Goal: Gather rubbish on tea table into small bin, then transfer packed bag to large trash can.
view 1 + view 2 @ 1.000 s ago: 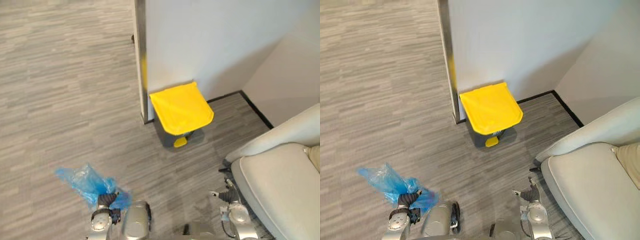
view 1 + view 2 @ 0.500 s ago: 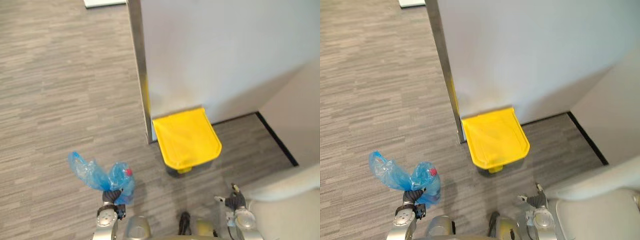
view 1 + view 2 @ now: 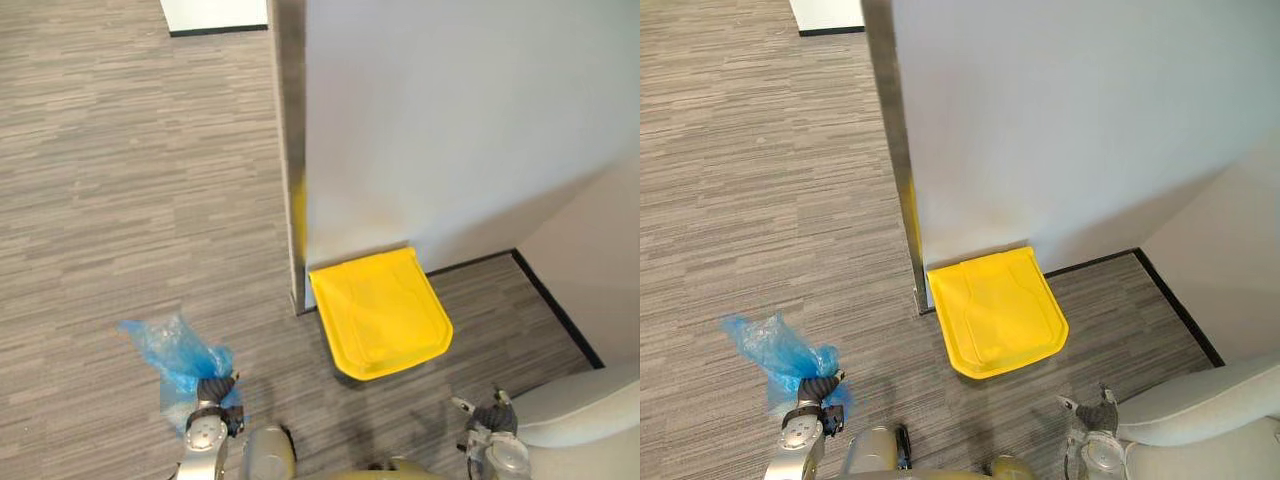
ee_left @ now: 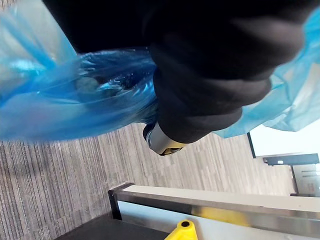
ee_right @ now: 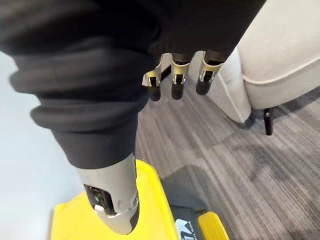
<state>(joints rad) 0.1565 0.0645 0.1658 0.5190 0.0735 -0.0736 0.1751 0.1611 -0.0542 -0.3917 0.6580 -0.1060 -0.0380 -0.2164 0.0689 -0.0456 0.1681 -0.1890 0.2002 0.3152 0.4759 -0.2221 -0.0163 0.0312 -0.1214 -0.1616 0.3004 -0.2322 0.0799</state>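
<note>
Left eye view has the left hand (image 3: 212, 395) low down, fingers bunched round the neck of the blue rubbish bag (image 3: 165, 345), held above the grey floor (image 3: 110, 180). The wrist cover hides most of the grip, so that's probably a full fist. The large trash can (image 3: 380, 315), yellow lid down, stands against the wall (image 3: 450, 120), well apart from the bag. The right hand (image 5: 173, 82) hangs loose and empty near the pale sofa (image 5: 280, 55).

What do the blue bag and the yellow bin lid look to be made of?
The blue bag looks like thin plastic film, translucent and glossy, judging by its crinkles and see-through folds. The yellow bin lid is likely rigid moulded plastic: smooth, with a slight sheen and rounded corners.
</note>
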